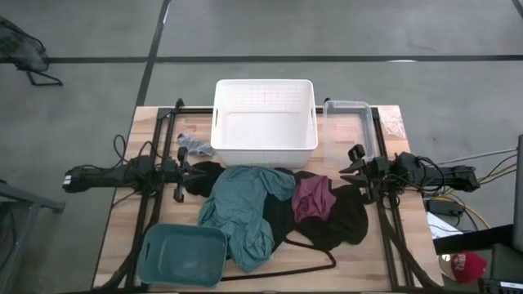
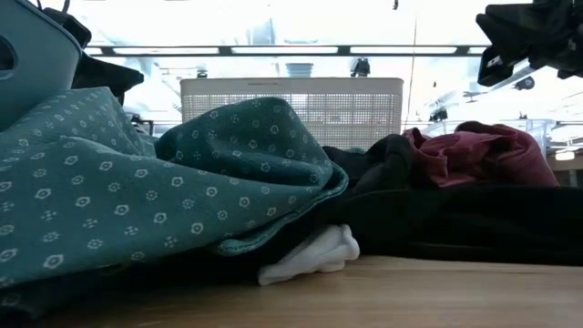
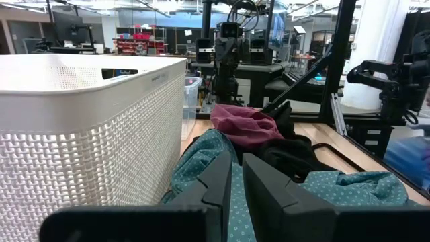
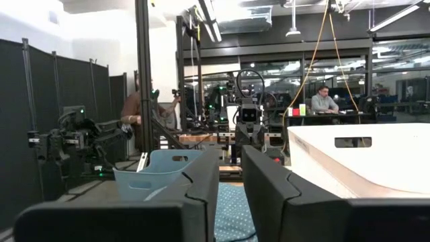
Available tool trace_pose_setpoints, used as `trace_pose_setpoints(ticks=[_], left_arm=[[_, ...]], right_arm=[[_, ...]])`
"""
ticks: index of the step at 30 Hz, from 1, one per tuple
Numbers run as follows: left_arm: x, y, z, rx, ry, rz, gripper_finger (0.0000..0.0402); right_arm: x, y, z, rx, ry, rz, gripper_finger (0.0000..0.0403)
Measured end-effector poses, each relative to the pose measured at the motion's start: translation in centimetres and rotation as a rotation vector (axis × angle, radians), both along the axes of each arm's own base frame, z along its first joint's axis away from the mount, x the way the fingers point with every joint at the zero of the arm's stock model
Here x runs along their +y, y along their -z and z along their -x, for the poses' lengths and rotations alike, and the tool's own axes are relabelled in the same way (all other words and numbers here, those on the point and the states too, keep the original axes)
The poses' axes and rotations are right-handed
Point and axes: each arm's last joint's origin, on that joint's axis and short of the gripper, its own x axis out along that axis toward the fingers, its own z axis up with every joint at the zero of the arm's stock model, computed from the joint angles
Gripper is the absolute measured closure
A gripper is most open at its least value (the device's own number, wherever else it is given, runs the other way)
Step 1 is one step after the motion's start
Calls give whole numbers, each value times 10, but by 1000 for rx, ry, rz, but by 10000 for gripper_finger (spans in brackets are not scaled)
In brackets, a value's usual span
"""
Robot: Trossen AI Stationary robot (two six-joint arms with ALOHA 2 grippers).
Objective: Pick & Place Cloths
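Wooden tabletop (image 1: pixel 384 269) held the cloths in one overlapping heap before the white basket (image 1: pixel 265 122): teal shirt (image 1: pixel 245 204), black garment (image 1: pixel 343 216), maroon piece (image 1: pixel 313 198). We saw the left gripper (image 3: pixel 235 176) and right gripper (image 4: pixel 230 176) narrowly parted and empty, either side of the pile. We judged a pinch might lift several tangled layers, or snag the hanger (image 1: pixel 310 260) beneath.

A teal fabric shirt (image 1: pixel 243 204) carries small pale dotted flowers; a plain maroon garment (image 1: pixel 313 198) lies on black cloth (image 1: pixel 343 216); the perforated plastic basket (image 1: pixel 264 122) is white, the rigid plastic tub (image 1: pixel 181 255) teal.
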Motion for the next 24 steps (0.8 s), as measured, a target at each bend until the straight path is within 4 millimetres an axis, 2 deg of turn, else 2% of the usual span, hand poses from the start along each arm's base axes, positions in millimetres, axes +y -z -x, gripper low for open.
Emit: trace_pose_setpoints(ticks=[10, 15, 20, 24], left_arm=[[0, 0, 0, 0, 0, 0, 358], [0, 0, 0, 0, 0, 0, 358], [0, 0, 0, 0, 0, 0, 358], [0, 0, 0, -5, -1, 0, 358]], right_arm=[[0, -4, 1, -43, 3, -10, 359], [-1, -10, 4, -88, -45, -203, 349], [-3, -19, 7, -178, -10, -324, 342], [-4, -16, 2, -133, -14, -370, 344]])
